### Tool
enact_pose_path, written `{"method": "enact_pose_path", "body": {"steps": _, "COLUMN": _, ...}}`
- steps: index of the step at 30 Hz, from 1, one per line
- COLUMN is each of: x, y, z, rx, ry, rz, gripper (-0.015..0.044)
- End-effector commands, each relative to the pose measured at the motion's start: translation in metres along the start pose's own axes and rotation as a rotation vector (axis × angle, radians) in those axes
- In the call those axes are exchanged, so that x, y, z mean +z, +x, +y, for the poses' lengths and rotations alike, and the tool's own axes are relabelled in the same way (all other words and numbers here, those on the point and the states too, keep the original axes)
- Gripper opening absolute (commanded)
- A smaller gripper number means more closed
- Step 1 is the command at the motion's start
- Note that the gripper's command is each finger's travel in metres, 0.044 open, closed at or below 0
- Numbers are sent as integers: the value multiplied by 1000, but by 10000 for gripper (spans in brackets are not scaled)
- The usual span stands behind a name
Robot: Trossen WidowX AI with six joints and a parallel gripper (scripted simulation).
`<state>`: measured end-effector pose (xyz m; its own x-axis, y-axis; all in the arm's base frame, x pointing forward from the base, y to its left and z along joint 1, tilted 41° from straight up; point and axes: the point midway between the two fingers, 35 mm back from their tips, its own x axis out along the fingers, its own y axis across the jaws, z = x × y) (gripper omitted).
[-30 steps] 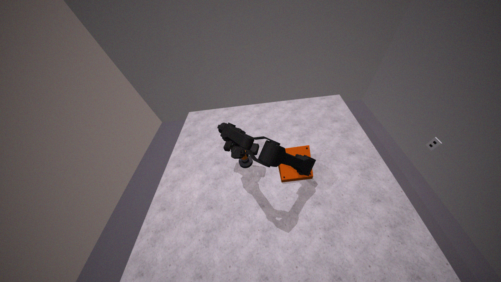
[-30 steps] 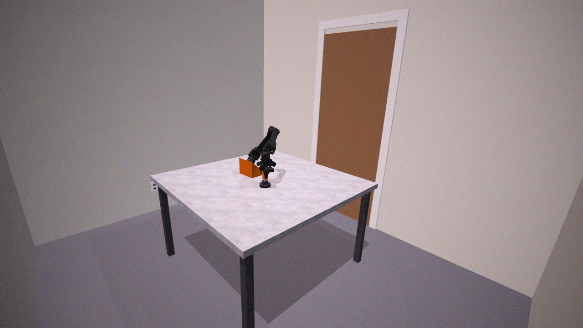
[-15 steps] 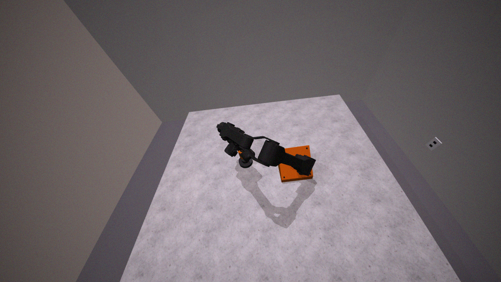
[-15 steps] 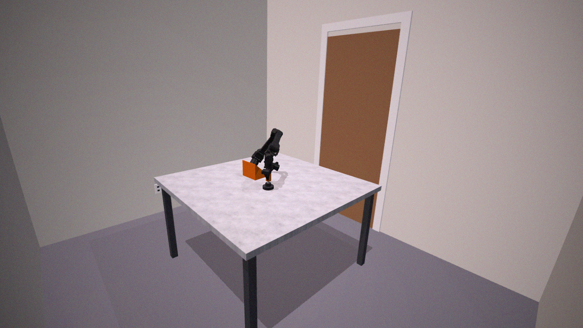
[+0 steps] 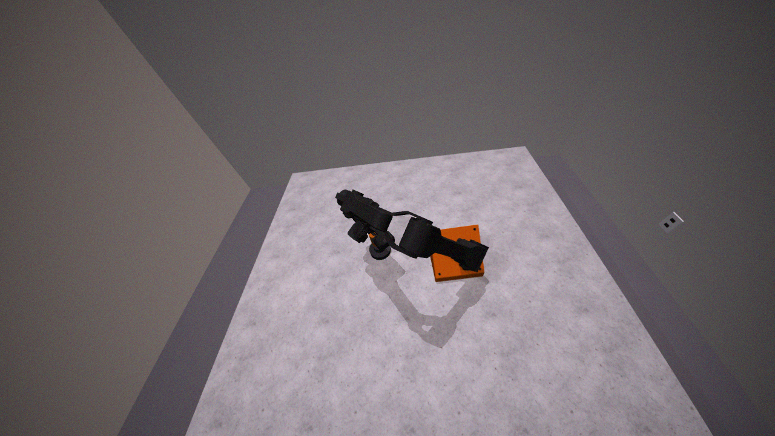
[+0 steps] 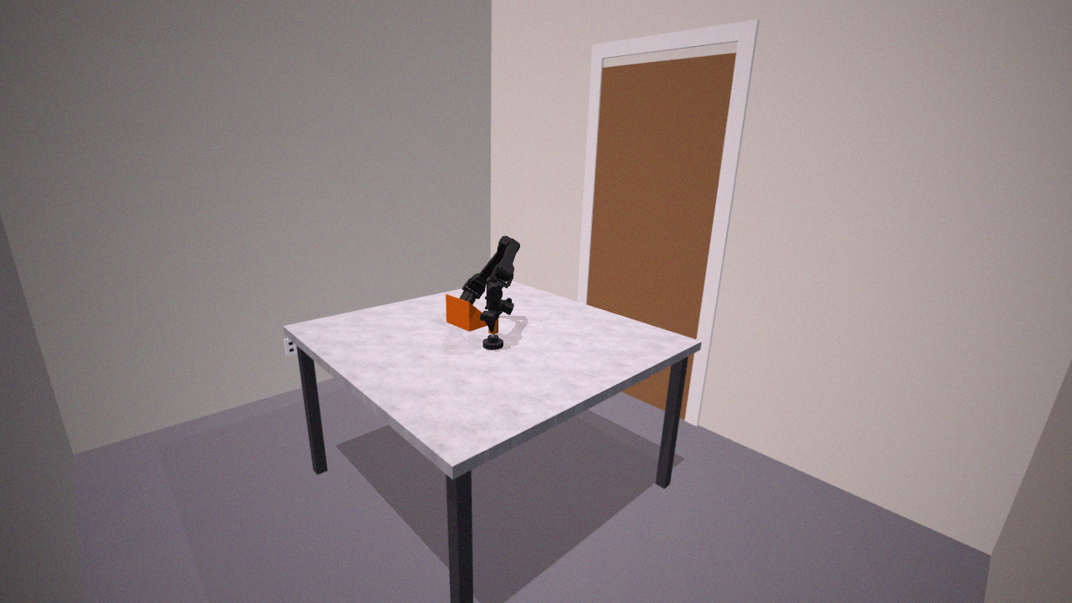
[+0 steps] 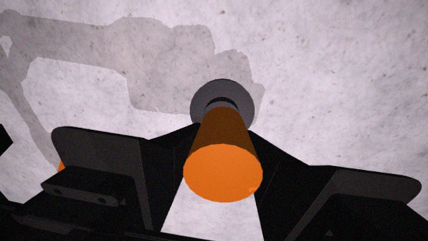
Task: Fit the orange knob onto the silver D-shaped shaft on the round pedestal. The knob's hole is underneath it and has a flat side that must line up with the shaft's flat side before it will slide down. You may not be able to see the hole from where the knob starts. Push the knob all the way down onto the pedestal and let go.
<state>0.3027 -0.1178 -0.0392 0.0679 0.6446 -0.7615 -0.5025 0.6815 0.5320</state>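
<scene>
The orange knob [image 7: 223, 173] [image 6: 492, 327] [image 5: 372, 236] stands upright between the fingers of my gripper [image 7: 222, 130], which is shut on it. In the wrist view its round top faces the camera. The dark round pedestal [image 5: 380, 254] [image 6: 492, 344] [image 7: 198, 107] is directly below the knob, on the table. The knob's lower end is at the pedestal's raised centre in the wrist view, and the exterior view shows it a little above the wide base. The shaft, the hole and their flat sides are hidden, so I cannot tell whether they line up.
An orange block [image 5: 449, 266] [image 6: 462, 312] stands at the arm's base, close to the pedestal. A sliver of it [image 7: 61, 167] shows at the wrist view's left. The arm's shadow falls across the pale table [image 5: 390, 390] [image 6: 479, 404].
</scene>
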Motion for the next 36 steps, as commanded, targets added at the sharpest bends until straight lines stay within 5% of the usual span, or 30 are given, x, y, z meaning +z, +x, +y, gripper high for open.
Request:
{"method": "enact_pose_path", "body": {"steps": 1, "x": -2, "y": -2, "z": 2, "rx": -6, "ry": 0, "rz": -2, "gripper": 0}}
{"method": "enact_pose_path", "body": {"steps": 36, "x": 2, "y": -2, "z": -1, "rx": -6, "ry": 209, "rz": -3, "gripper": 0}}
